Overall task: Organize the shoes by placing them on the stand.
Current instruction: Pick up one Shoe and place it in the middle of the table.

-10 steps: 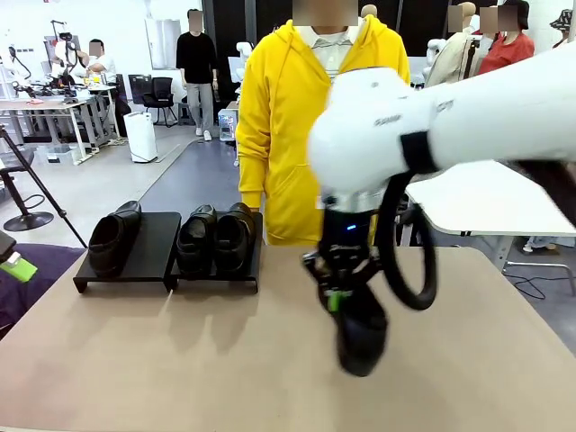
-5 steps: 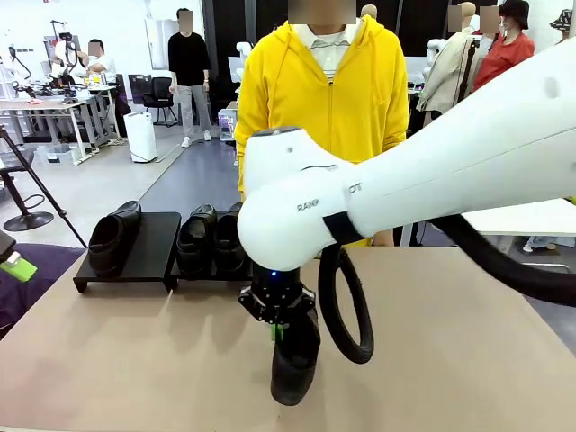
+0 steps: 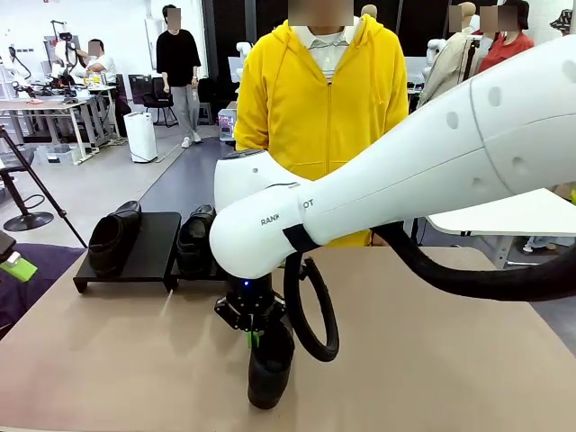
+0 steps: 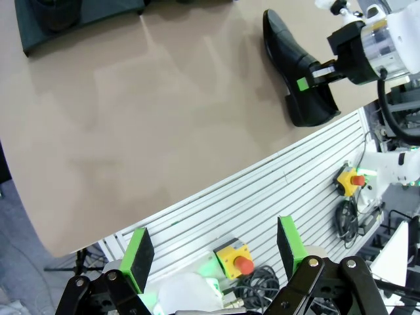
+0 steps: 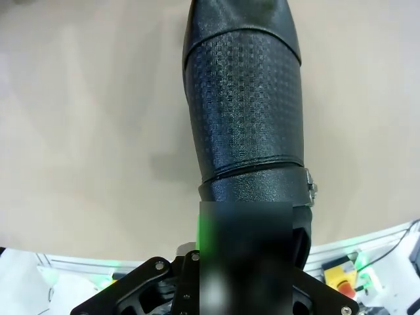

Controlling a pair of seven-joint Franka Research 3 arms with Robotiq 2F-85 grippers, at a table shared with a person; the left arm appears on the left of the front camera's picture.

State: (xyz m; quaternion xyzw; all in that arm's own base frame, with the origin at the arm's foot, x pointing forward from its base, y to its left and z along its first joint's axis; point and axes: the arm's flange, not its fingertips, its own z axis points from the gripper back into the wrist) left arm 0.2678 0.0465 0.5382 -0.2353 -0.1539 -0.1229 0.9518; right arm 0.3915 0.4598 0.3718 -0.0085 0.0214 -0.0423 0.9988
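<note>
A plain tan table (image 3: 432, 360) fills the near ground, with a slotted aluminium edge on the robot's side. Low over it, the right gripper (image 3: 258, 339) is clamped on the heel end of a black loafer (image 3: 268, 367); the shoe hangs from between the fingers with its toe pointing away from them, just above the tabletop, and whether it touches the surface I cannot tell. In the right wrist view its textured upper (image 5: 244, 105) runs straight out ahead of the fingers, a small metal buckle at its side.

The left gripper (image 4: 215, 252) sits back off the table's near edge, its green pads (image 4: 138, 257) spread wide with nothing between them; yellow boxes with red buttons lie beyond them.

Past the held shoe, the big white right arm (image 3: 423, 171) crosses in front of the stand (image 3: 148, 247) and hides much of its right half. On the left section a single loafer (image 3: 112, 236) rests at the outer side; another shoe (image 3: 193, 236) shows on the right section.

Behind the table stands a person in a yellow hoodie (image 3: 324, 108), with desks and other people across the room.
</note>
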